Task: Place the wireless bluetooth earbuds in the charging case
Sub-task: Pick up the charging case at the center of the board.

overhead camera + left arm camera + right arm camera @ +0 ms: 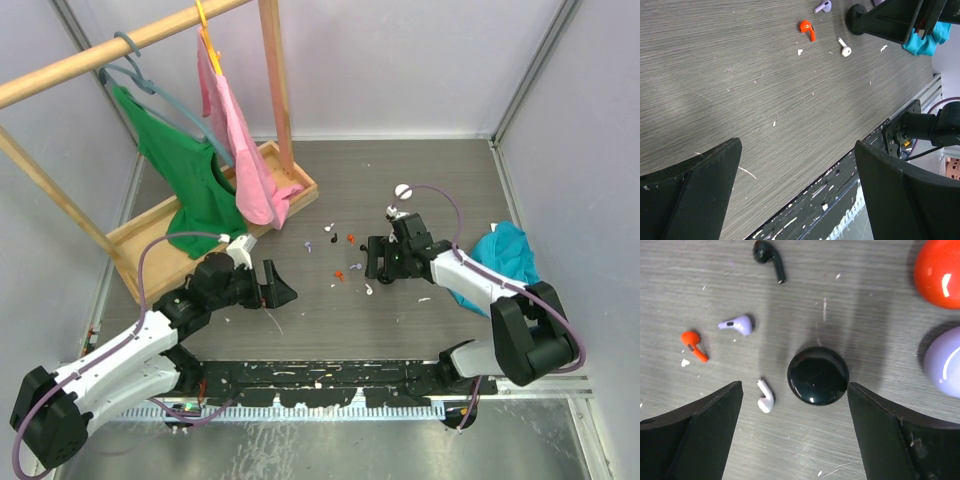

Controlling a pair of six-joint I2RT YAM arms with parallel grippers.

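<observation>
With fingers wide, the right gripper (795, 388) hovered over the black round case (817, 375), the white earbud (765, 399) lying just at its 8 o'clock, light, smooth and probably slippery, best pinched across its bulb; the left gripper (799, 146) stood wide apart too, empty.

Red earbud (807, 29) lies near white earbud (843, 47) on table (765, 100)

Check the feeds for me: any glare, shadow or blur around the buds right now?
Right wrist: sharp; a bright highlight on the red case, fainter sheen on the black case, a soft shadow on the table above it. Left wrist: the red earbud and white earbud crisp, even light. Top external: the black earbud a mere speck.
</observation>
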